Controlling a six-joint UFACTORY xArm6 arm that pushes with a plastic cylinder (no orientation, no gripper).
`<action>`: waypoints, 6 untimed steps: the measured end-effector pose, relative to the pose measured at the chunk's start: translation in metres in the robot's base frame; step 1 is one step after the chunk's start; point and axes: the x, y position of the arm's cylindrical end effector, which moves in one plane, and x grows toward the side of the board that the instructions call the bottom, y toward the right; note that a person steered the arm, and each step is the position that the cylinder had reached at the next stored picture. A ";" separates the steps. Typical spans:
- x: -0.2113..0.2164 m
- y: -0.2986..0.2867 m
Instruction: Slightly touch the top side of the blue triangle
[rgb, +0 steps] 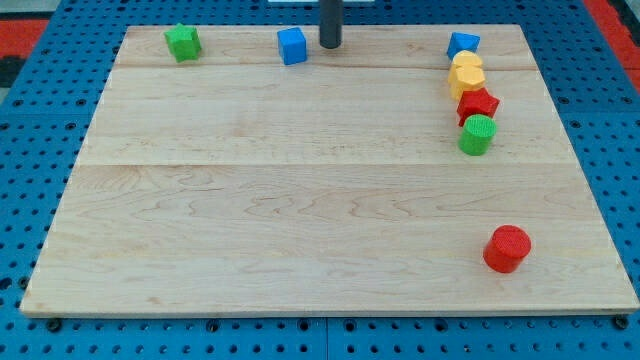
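The blue triangle (462, 44) lies near the board's top edge on the view's right, at the upper end of a column of blocks. My tip (330, 45) is the lower end of a dark rod near the top edge, about at the centre. It is far to the left of the blue triangle and does not touch it. It stands just right of a blue cube (292, 46), with a small gap between them.
Below the blue triangle, close together, come two yellow blocks (466, 73), a red star (478, 103) and a green cylinder (477, 134). A green star-like block (183, 42) sits at top left. A red cylinder (507, 248) is at lower right. The wooden board (300, 200) lies on blue pegboard.
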 end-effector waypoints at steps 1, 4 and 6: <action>-0.026 0.055; 0.055 0.233; 0.279 0.251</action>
